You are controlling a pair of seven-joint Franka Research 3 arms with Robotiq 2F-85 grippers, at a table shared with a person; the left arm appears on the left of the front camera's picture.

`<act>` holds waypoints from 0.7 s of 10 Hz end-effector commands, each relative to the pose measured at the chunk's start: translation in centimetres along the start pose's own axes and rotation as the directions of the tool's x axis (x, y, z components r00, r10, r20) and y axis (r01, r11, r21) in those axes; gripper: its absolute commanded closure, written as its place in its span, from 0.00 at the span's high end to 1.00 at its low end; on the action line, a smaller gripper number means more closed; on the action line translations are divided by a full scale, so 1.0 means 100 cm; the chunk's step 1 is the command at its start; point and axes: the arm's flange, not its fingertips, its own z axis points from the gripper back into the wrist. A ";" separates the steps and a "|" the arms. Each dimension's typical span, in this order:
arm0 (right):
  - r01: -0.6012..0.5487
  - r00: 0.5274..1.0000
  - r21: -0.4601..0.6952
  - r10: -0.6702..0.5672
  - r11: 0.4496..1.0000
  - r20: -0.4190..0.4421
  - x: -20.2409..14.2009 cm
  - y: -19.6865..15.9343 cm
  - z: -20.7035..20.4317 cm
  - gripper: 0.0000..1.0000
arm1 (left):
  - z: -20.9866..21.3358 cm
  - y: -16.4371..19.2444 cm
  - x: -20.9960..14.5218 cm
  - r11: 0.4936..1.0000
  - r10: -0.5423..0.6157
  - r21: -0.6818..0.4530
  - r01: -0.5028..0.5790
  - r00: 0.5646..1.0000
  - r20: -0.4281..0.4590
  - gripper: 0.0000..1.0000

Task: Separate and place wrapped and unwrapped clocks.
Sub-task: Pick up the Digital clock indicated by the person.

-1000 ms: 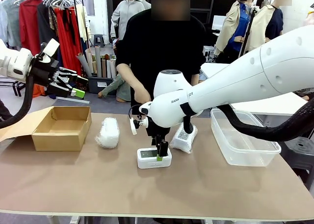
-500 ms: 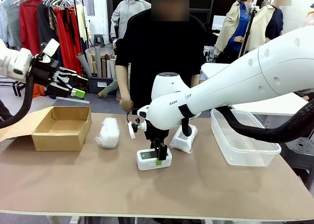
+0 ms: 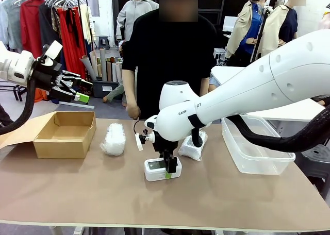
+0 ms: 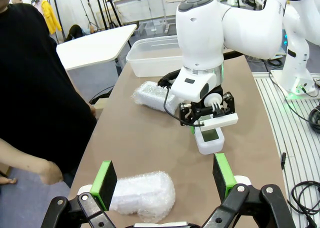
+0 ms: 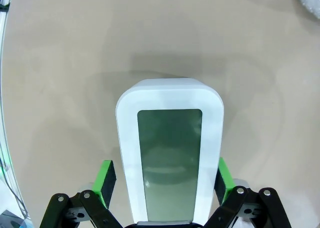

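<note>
right pincer straddles the bare clock, left pincer hangs empty over the box

in the front view the right gripper (image 3: 168, 169) points straight down at the lower centre of the frame, jaws spread wide over the bare clock (image 3: 152, 172), which lies flat on the table (image 3: 103, 194) with its screen up. in the right wrist view the green pads (image 5: 106, 180) sit just beside the clock's long sides; whether they touch it cannot be told, and the clock is not lifted.

the labelled bundle (image 3: 195, 148) lies just right of and behind the clock, partly hidden by the right arm's wrist. the plain bundle (image 3: 114, 138) lies left of centre, well apart from the clock. a cardboard box (image 3: 64, 134) stands open at the left and a clear plastic bin (image 3: 255, 152) at the right.

the left gripper (image 3: 77, 93) hangs at the upper left, above the box, jaws wide and holding nothing; in its wrist view the plain bundle shows between its fingers, down on the table.

a person (image 3: 170, 60) stands at the far edge, one hand (image 3: 134, 110) near the table's rim
</note>
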 end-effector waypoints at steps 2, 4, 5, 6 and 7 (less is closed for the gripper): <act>-0.016 1.000 -0.042 0.017 0.999 0.009 -0.001 0.006 0.003 0.61 | 0.001 0.000 0.001 1.000 -0.001 0.001 0.001 1.000 0.002 1.00; -0.019 1.000 -0.042 0.020 0.999 0.016 -0.002 0.007 0.007 0.21 | 0.001 0.000 0.001 1.000 -0.001 0.001 0.001 1.000 0.002 1.00; -0.021 1.000 -0.035 0.022 0.999 0.019 -0.003 0.007 0.009 0.01 | 0.001 0.000 0.001 1.000 -0.001 0.001 0.001 1.000 0.002 1.00; -0.025 0.999 -0.028 0.026 0.999 0.027 -0.003 0.007 0.012 0.00 | 0.001 0.000 0.001 1.000 -0.001 0.001 0.001 1.000 0.002 1.00; -0.030 0.999 -0.018 0.031 0.999 0.041 -0.003 0.008 0.020 0.00 | 0.001 0.000 0.001 1.000 -0.001 0.001 0.001 1.000 0.002 1.00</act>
